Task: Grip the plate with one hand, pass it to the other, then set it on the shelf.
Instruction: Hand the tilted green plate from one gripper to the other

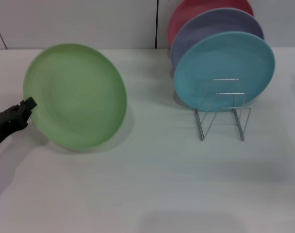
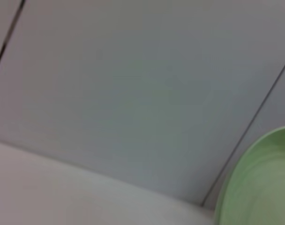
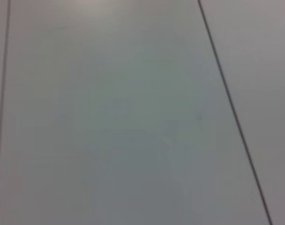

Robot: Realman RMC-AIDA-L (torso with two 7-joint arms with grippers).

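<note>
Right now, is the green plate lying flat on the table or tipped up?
Tipped up. The green plate stands tilted on edge, face showing, with the left claw gripping its rim.

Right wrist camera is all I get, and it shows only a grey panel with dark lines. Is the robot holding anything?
Observer: Yes. In the head view the left gripper holds a green plate by its edge, tilted on the left side.
Operator: Where is the plate supposed to go?
Observer: A small wire rack stands on the right of the white table, with an empty slot at its front.
Operator: Does the rack hold anything?
Observer: Three plates stand on edge at it: a blue plate in front, a lavender plate behind it, a red plate at the back.
Operator: And the right gripper?
Observer: No view shows it.
</note>
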